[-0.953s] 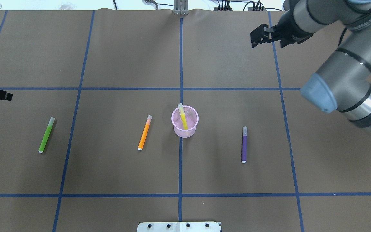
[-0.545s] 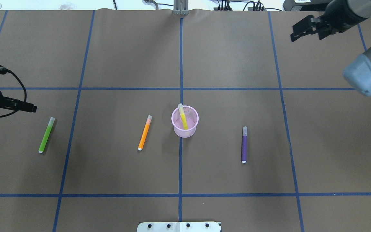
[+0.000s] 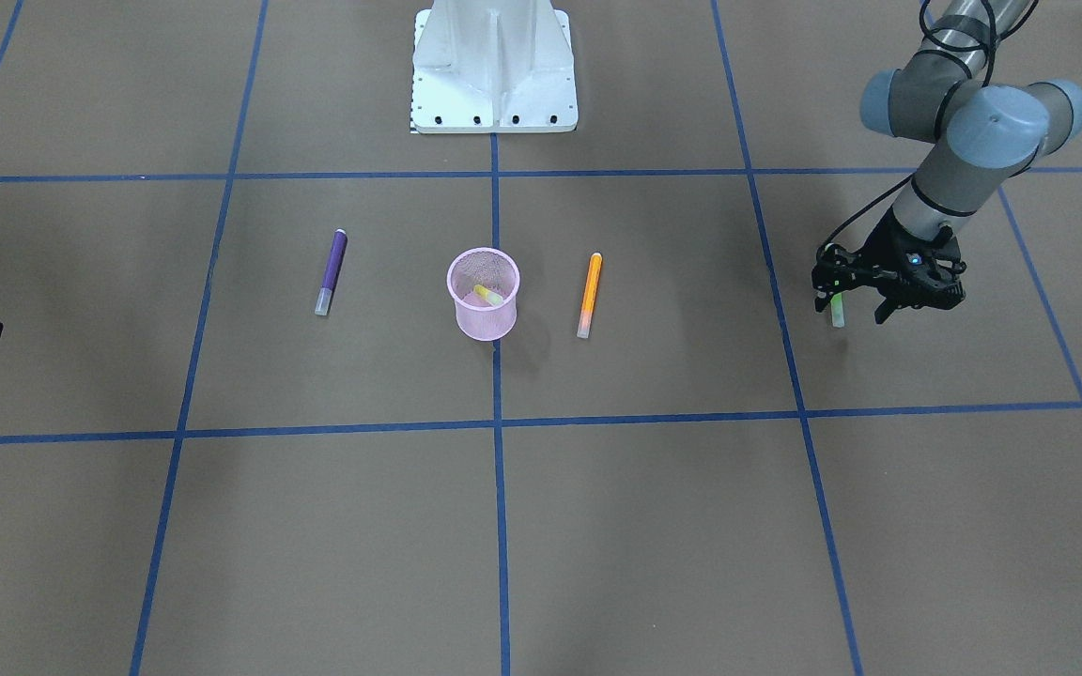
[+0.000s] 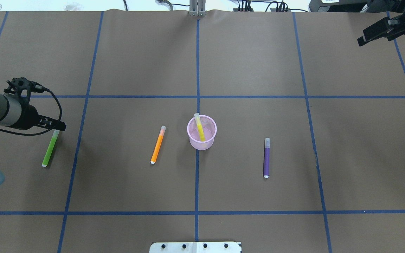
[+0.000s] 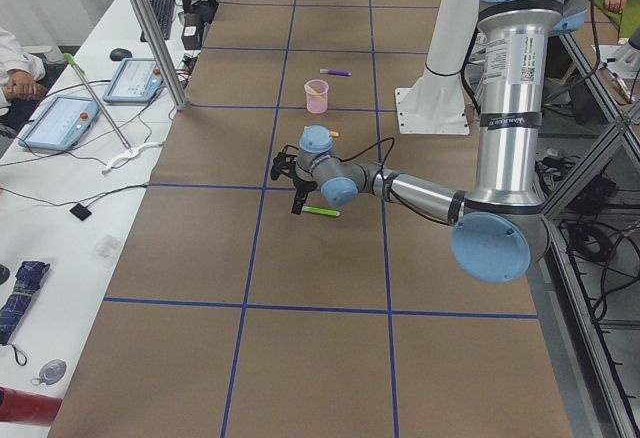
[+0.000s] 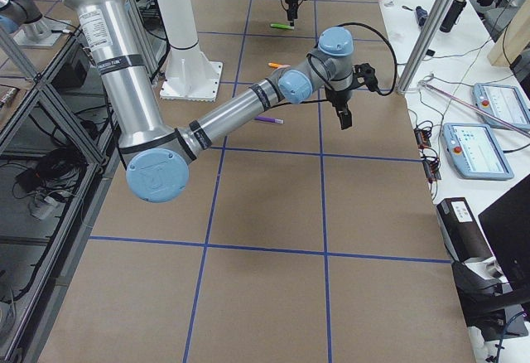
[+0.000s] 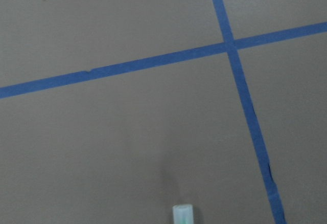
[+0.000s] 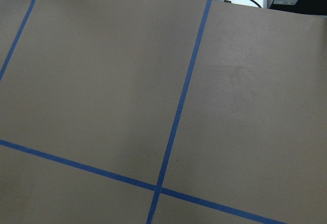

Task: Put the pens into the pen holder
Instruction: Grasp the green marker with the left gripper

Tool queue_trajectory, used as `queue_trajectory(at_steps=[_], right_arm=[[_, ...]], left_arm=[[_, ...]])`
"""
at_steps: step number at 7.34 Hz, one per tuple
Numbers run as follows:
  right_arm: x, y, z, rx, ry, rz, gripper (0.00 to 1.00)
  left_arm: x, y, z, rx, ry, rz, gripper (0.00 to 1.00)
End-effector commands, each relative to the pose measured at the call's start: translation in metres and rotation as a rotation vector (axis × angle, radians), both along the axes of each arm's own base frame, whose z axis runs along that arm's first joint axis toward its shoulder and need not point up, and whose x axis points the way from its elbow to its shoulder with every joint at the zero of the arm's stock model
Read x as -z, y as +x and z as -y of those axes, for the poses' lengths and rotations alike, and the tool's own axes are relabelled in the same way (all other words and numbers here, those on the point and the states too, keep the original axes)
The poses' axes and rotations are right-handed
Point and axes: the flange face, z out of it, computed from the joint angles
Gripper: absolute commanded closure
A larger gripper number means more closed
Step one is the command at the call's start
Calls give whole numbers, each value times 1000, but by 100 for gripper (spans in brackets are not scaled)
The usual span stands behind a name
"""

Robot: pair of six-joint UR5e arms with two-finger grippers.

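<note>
Left arm stretched low; left gripper [image 3: 850, 311] closing, fingers straddling the green pen [image 4: 49, 149] cap, 9 o'clock of the pen holder [image 4: 202, 144]. The front view showed the straddle. Right gripper [image 4: 364, 39]: open, empty.

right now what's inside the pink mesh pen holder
One yellow pen leans inside the pink pen holder, its pale cap resting at the rim. No other pen shows in it; the mesh wall blurs the pen's bottom end.
</note>
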Motion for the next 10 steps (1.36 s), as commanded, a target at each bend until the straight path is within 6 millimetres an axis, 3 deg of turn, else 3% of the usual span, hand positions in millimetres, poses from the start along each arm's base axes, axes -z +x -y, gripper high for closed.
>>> queue_trajectory(at_steps=[1, 3, 6, 10], right_arm=[[-3, 4, -1, 3, 2, -1, 0], [-4, 4, -2, 2, 2, -2, 0], [-3, 5, -2, 0, 6, -3, 0], [-4, 5, -2, -1, 7, -5, 0]], left_arm=[[-5, 4, -1, -10, -4, 8, 31], [-6, 5, -3, -13, -5, 9, 35], [-30, -11, -23, -16, 5, -5, 38], [-29, 5, -29, -19, 17, 11, 46]])
